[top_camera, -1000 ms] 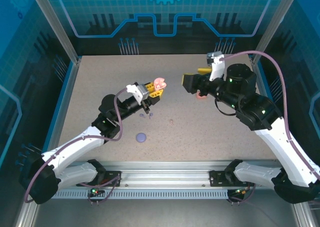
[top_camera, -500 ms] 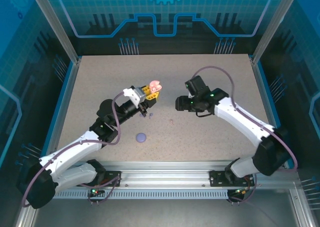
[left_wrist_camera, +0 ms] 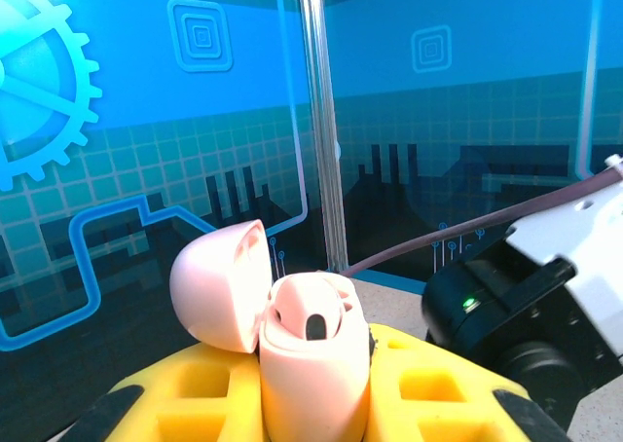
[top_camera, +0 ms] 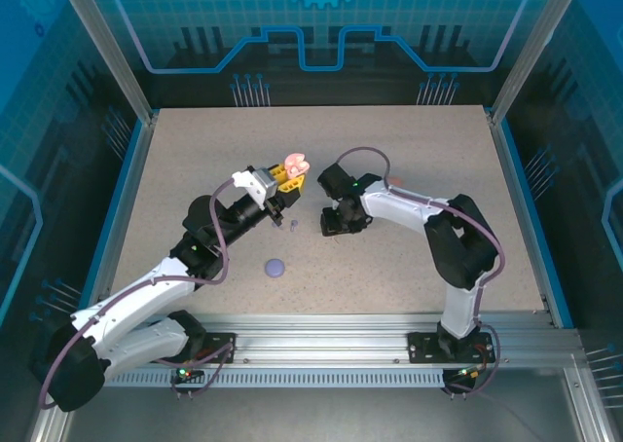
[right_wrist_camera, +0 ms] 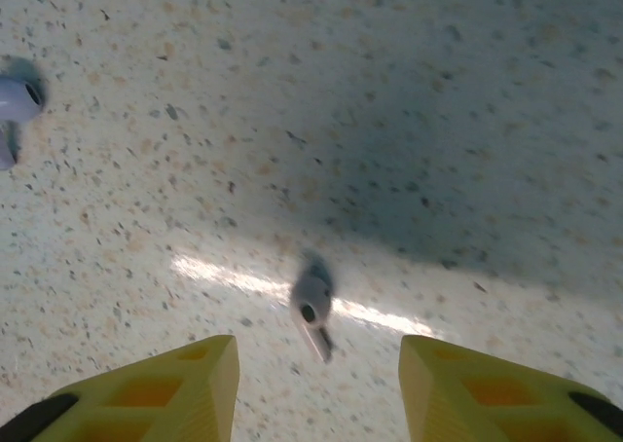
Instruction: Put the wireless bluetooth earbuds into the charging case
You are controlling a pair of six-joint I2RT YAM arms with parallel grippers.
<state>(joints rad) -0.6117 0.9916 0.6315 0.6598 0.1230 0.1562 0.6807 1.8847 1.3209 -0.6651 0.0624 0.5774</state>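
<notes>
My left gripper (top_camera: 290, 172) is shut on a pale pink charging case (left_wrist_camera: 311, 349) and holds it upright above the table, with its lid (left_wrist_camera: 220, 284) flipped open to the left. One dark earbud socket shows in the case top. My right gripper (top_camera: 333, 224) points down at the table just right of the case. Its yellow fingers (right_wrist_camera: 185, 384) are open around a tiny pale stemmed earbud (right_wrist_camera: 311, 306) that lies on the surface, touching neither finger. A purple earbud (right_wrist_camera: 14, 101) lies farther left, also seen below the left gripper (top_camera: 291, 224).
A closed purple case (top_camera: 275, 266) lies on the speckled table (top_camera: 409, 267) nearer the bases. A small coral-orange item (top_camera: 395, 180) peeks from behind the right arm. Metal posts and blue walls ring the table.
The right arm swung in from the back right and came down to the table beside the left gripper, its jaws narrowing around the pale earbud. The left gripper and pink case shifted slightly left.
</notes>
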